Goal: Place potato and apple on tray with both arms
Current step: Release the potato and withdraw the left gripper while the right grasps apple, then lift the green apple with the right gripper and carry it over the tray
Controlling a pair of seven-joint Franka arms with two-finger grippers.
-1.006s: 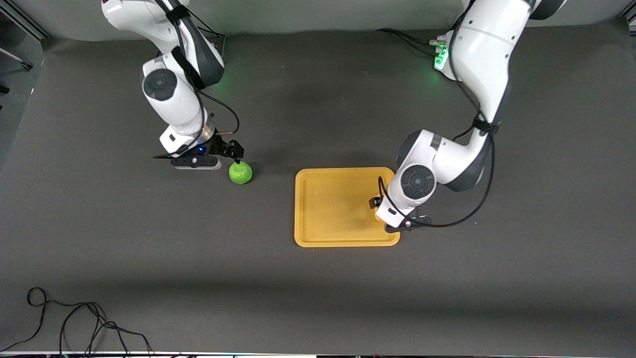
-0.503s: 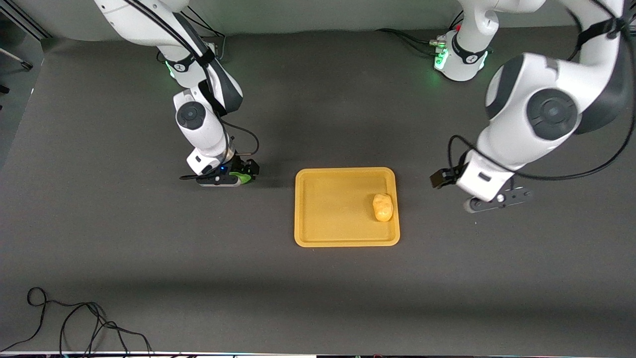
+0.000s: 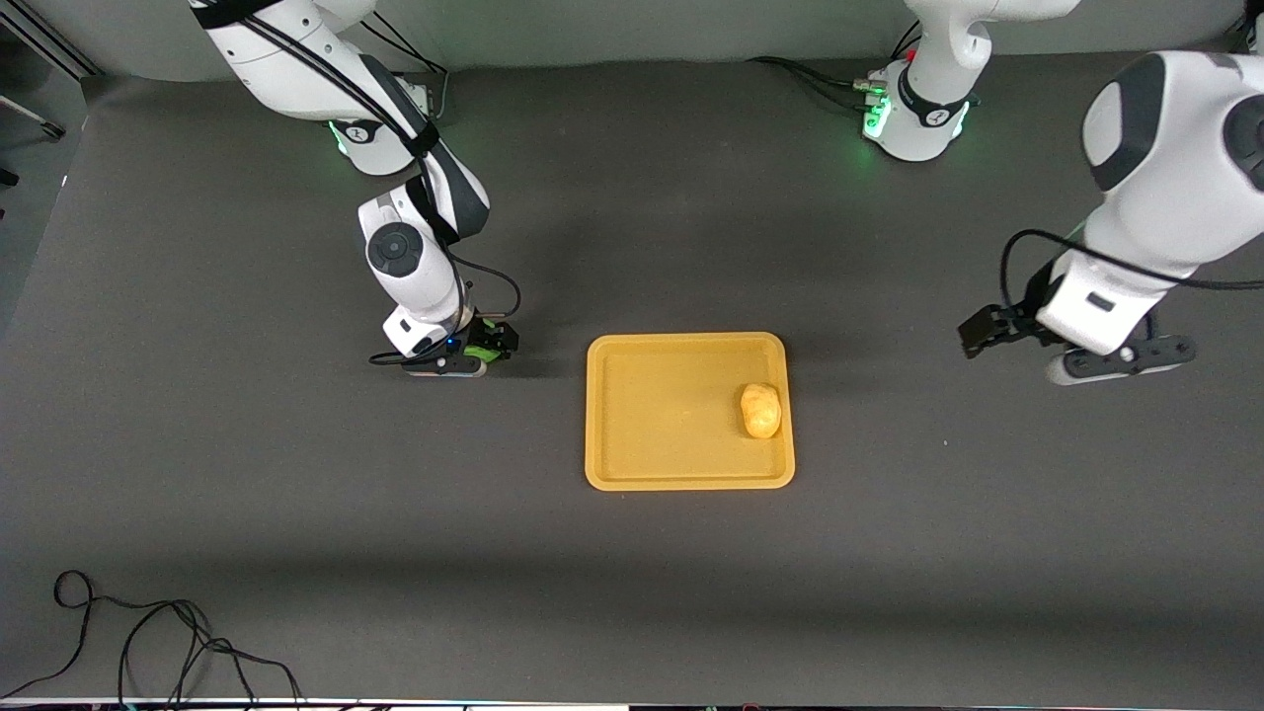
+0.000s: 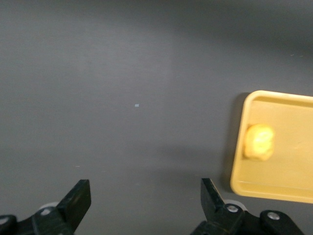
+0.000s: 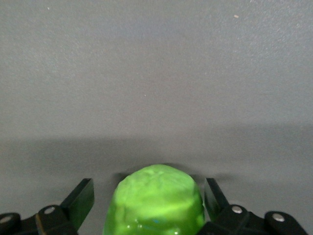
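The potato [image 3: 760,411] is seen in the tray [image 3: 642,474] on the dark desk [image 3: 632,592]. The apple [image 3: 481,349] is straddled by the spread right tool [image 3: 491,346]. The left tool [image 3: 987,329] is held open over bare desk.

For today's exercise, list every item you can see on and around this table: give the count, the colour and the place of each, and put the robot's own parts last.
tray: one, yellow-orange, mid-table.
potato: one, yellow-orange, in the tray at the left arm's end.
apple: one, bright green, on the table toward the right arm's end, between the right gripper's fingers.
cable: one, black, looped on the table nearest the front camera, at the right arm's end.
table: one, dark grey.
left gripper: one, black, open, empty, over bare table beside the tray.
right gripper: one, black, fingers either side of the apple.
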